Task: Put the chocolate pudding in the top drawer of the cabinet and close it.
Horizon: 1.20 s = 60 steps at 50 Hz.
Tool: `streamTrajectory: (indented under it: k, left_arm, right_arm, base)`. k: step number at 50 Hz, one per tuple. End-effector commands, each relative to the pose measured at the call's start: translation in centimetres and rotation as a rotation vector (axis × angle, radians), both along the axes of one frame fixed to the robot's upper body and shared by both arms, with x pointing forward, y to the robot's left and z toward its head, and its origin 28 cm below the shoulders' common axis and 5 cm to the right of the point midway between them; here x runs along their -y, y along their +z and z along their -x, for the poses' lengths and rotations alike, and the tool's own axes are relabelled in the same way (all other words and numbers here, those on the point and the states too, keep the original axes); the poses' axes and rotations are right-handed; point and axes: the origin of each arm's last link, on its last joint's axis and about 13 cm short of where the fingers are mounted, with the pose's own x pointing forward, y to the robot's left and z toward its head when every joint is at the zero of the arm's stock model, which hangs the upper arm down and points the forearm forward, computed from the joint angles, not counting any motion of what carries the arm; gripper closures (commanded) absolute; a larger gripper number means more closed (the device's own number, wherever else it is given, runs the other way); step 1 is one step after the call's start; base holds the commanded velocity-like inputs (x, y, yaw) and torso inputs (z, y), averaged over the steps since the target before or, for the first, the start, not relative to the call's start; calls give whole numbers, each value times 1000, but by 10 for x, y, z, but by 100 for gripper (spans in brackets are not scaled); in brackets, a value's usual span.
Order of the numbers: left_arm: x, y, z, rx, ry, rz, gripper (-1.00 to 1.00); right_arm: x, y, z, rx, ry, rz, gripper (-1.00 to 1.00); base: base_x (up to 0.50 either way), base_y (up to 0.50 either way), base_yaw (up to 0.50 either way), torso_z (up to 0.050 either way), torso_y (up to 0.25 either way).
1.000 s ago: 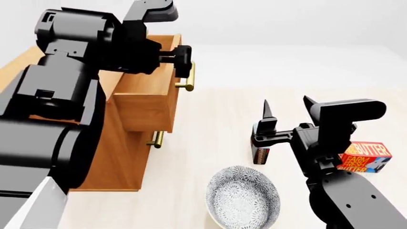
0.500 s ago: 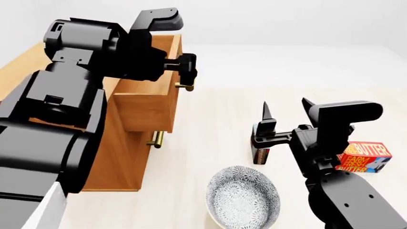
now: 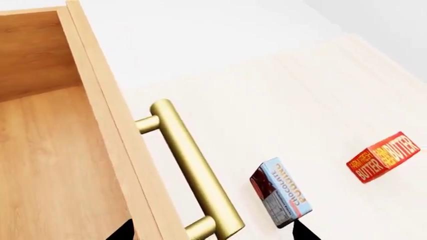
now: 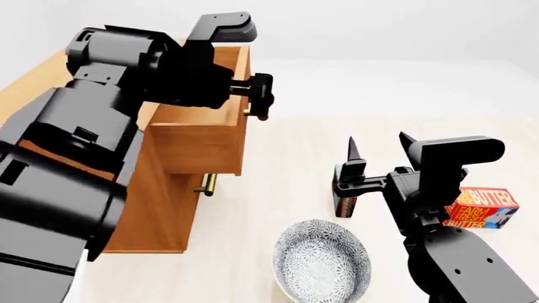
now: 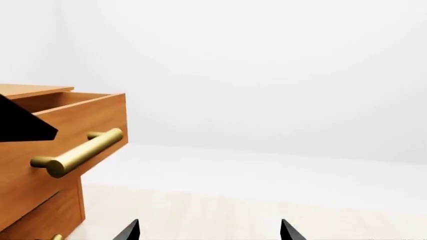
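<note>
Both claws matter, so take the left claw (image 4: 259, 96) first: it sits at the front of the top drawer (image 4: 202, 136), right at the brass bar handle (image 3: 193, 175). From the head view its black fingers cover most of that handle, and only a sliver of brass shows beneath them. The left wrist view shows just two dark fingertips, one on each side of the drawer front and handle, set apart and not pinching the bar, so the claw looks spread, though the view is poor and I would not swear to how wide. It holds nothing that can be seen.

The top drawer stands pulled out from the cabinet (image 4: 156, 208), its bare wooden floor visible in the left wrist view. The lower drawer's handle (image 4: 207, 184) shows below it, with that drawer pushed in.

The right claw (image 4: 380, 150) hangs over the pale desk (image 4: 278, 158), well apart from the cabinet. Its two pointed fingers stand wide apart and point upward in the head view, with nothing between them.

The chocolate pudding (image 4: 344, 205) stands upright on the desk, partly hidden behind the right arm in the head view. In the left wrist view its light blue edge with lettering and a dark brown and red face are plain. A red-orange butter box (image 4: 484, 207) lies near it, on the far side from the cabinet. A patterned bowl (image 4: 322, 260) rests on the desk nearer the robot.
</note>
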Motion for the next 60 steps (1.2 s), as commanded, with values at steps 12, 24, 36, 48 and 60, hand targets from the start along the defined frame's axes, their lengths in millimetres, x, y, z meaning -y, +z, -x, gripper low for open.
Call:
streamTrajectory:
  k: [12, 24, 36, 48, 60]
  left_arm:
    - [29, 4, 5, -1, -116, 81, -100]
    - [45, 9, 9, 6, -186, 119, -100]
    - [57, 11, 14, 0, -223, 154, -100]
    - [65, 11, 17, -13, -258, 166, -100]
    - [77, 19, 25, -21, -329, 232, -100]
  right_arm:
    - [3, -4, -1, -6, 0, -9, -100]
    - [4, -5, -1, -7, 2, -13, -100]
    - [5, -6, -2, -9, 1, -22, -100]
    - [3, -5, -1, -8, 7, -24, -100]
    - [3, -5, 0, -7, 9, -25, -100]
  base:
    - [0, 0, 0, 0, 0]
    - [0, 0, 0, 0, 0]
    - [0, 0, 0, 0, 0]
    - [0, 0, 0, 0, 0]
    - [0, 0, 0, 0, 1]
